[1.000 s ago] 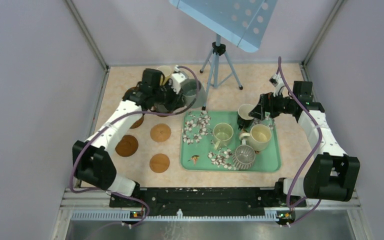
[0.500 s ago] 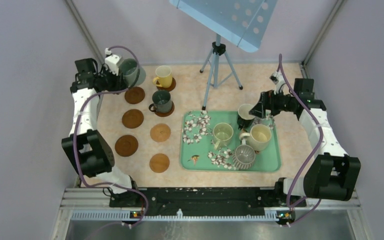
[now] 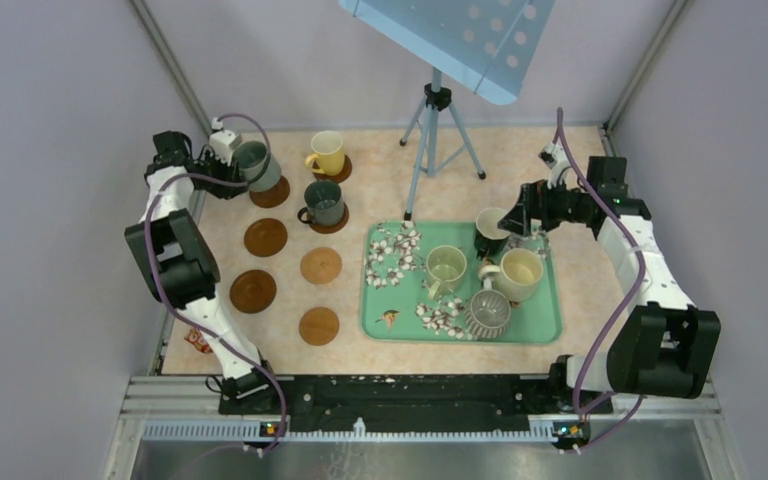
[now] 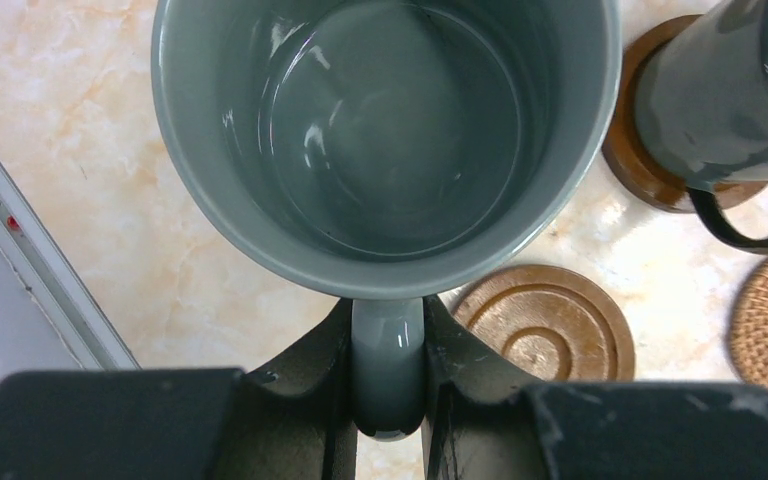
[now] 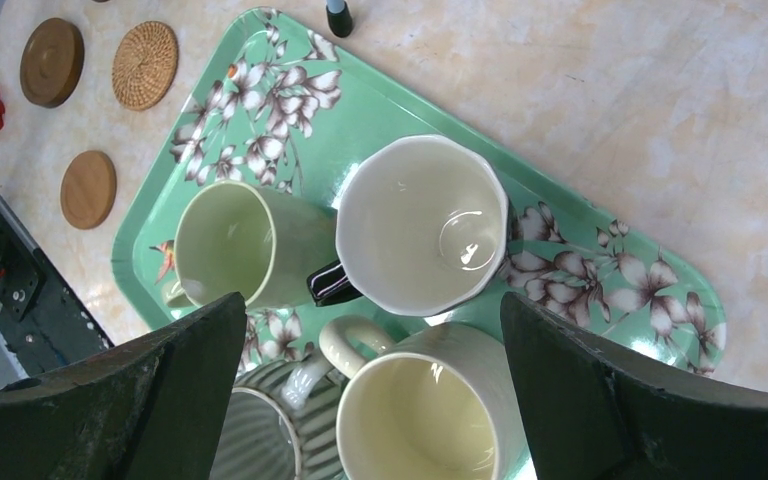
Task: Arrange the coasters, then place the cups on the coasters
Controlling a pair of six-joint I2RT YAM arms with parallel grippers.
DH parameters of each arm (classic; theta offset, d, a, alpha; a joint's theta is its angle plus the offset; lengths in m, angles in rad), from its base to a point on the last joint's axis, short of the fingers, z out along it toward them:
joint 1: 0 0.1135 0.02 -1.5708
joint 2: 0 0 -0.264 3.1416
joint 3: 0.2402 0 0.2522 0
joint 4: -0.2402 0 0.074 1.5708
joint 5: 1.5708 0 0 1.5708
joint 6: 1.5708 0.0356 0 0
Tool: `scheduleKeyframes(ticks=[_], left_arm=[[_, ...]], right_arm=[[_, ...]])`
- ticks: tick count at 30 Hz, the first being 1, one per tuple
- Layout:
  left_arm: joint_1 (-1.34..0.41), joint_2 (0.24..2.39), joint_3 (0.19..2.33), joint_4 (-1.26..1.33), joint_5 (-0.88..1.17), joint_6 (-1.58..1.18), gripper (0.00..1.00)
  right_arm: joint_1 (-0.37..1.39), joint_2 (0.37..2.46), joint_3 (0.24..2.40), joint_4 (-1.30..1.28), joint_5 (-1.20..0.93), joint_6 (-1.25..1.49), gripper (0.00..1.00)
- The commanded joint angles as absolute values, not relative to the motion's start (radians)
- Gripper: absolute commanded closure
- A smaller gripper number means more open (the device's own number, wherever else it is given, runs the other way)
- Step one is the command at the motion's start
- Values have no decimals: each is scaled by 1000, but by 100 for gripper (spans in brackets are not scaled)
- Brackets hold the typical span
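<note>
R arm: base near-right, forearm running up beside the green floral tray (image 3: 538, 322), wrist turned in over the tray's far end. R gripper (image 3: 516, 222) is spread wide. Its fingers (image 5: 160, 400) sit above and just right of the black mug w/ white inside (image 5: 420, 225) and don't touch it.

L arm: base near-left, elbow by the left wall, reaching to the table's (image 3: 580, 170) far-left corner. L gripper (image 4: 388, 335) is clamped on the handle of the grey mug (image 4: 380, 130). The mug is upright, mouth up, at the far edge of a coaster. Can't tell if it's set down or just above.

Counts, near to far:
- Coasters (image 3: 319, 326): 7. 4 fully bare in the left half, 1 partly hidden by the grey mug, and 2 under mugs.
- Cups: 7.
  - 4 on the tray: ribbed grey (image 3: 488, 313), cream (image 3: 520, 273), pale green (image 3: 446, 268) and the black one.
  - 2 on coasters: dark green (image 3: 323, 203), w/ yellow (image 3: 327, 152) beyond it.
  - 1 in the L claw.
</note>
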State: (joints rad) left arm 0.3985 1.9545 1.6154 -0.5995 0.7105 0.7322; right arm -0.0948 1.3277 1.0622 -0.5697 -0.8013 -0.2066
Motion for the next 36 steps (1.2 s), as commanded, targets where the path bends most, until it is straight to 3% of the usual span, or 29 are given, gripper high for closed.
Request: scheduleKeyframes(ticks=[1,36], left_arm=[[397,1987,1731,-497,792,778,100],[394,2124,1694,-465,764,826,100]], right_arm=[[-103,1343,1094,-549,-810,-211,4],[-103,1373,1091,-543,-807,-215,4]])
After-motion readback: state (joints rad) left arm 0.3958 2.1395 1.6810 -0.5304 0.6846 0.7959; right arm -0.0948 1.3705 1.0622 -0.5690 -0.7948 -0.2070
